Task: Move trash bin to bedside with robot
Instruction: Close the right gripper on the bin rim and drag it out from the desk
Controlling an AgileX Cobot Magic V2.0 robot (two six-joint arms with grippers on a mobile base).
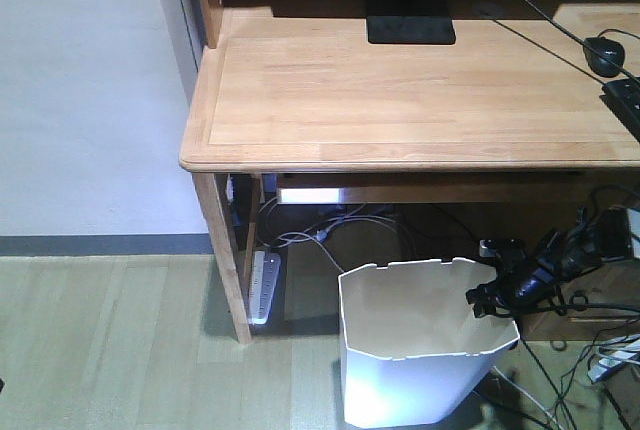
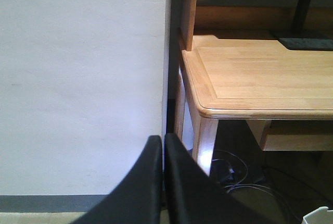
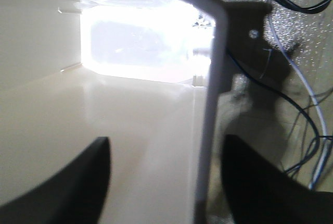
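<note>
Grasping is getting under way: the right gripper (image 1: 492,298) is straddling one side wall of the trash bin (image 1: 400,370), one finger inside, one outside, jaws spread and not yet pinching. The bin is standing upright on the floor, partly under the bench (image 1: 400,90). Next, the jaws are likely needing to close on the rim before any hauling toward the bed, which is not showing. The left gripper (image 2: 162,140) is pinched together on nothing. Counting: one bin, one bench, two grippers.
</note>
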